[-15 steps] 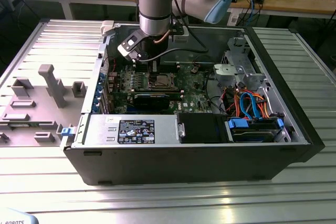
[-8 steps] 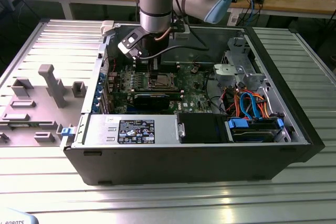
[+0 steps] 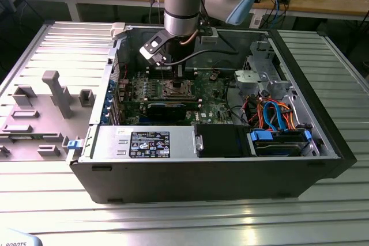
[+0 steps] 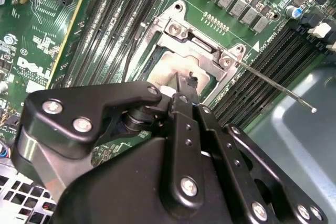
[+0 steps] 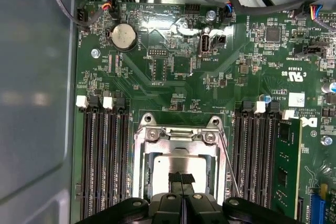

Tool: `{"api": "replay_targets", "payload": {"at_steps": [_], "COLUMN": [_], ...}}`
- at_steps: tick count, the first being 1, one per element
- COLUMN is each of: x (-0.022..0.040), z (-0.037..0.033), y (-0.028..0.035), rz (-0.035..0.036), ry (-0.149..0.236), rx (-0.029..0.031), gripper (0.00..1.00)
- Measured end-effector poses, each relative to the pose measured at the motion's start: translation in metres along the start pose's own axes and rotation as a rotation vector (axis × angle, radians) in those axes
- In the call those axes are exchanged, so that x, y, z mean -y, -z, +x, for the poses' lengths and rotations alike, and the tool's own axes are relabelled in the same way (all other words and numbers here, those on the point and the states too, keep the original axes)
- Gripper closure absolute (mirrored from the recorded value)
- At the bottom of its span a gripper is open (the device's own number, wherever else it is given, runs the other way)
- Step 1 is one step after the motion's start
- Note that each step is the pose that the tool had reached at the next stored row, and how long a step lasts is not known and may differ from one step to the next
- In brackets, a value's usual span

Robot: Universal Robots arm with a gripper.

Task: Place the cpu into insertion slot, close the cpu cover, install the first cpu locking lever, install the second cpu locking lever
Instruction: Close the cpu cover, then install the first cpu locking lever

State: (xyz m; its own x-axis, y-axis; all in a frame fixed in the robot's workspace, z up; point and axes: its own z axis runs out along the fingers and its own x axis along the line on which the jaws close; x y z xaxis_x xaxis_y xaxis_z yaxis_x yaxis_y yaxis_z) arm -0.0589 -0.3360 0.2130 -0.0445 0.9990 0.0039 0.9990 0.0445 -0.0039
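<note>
Tool closed over the seated cpu

The cpu [image 5: 160, 167] lies in the insertion slot [image 5: 138, 182], with the cpu cover [image 5: 181, 148] seemingly down around it. The tool [image 5: 181, 180], fingers together and empty, hangs over the slot's middle. A locking lever [image 4: 273, 83] juts free beside the slot; an off-centre push could scratch the cpu or snag that lever.

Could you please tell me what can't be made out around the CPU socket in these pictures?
Cover's near side: first wrist view, behind the gripper and cut off by the picture's edge.
Much of the cpu: second wrist view, behind the gripper.
Whether the gripper touches the cpu: both wrist views, the contact point is hidden.
Slot details: exterior view, too small.
</note>
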Motion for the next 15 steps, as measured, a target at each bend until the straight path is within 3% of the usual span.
{"api": "replay_targets", "payload": {"at_steps": [12, 13, 15], "x": [-0.0008, -0.0009, -0.0015], "z": [0.0000, 0.0004, 0.0008], "y": [0.0001, 0.0008, 0.0018], "rz": [0.0000, 0.0001, 0.0007], "ry": [0.000, 0.000, 0.000], "rx": [0.0000, 0.0010, 0.0109], "gripper": [0.89, 0.89, 0.89]}}
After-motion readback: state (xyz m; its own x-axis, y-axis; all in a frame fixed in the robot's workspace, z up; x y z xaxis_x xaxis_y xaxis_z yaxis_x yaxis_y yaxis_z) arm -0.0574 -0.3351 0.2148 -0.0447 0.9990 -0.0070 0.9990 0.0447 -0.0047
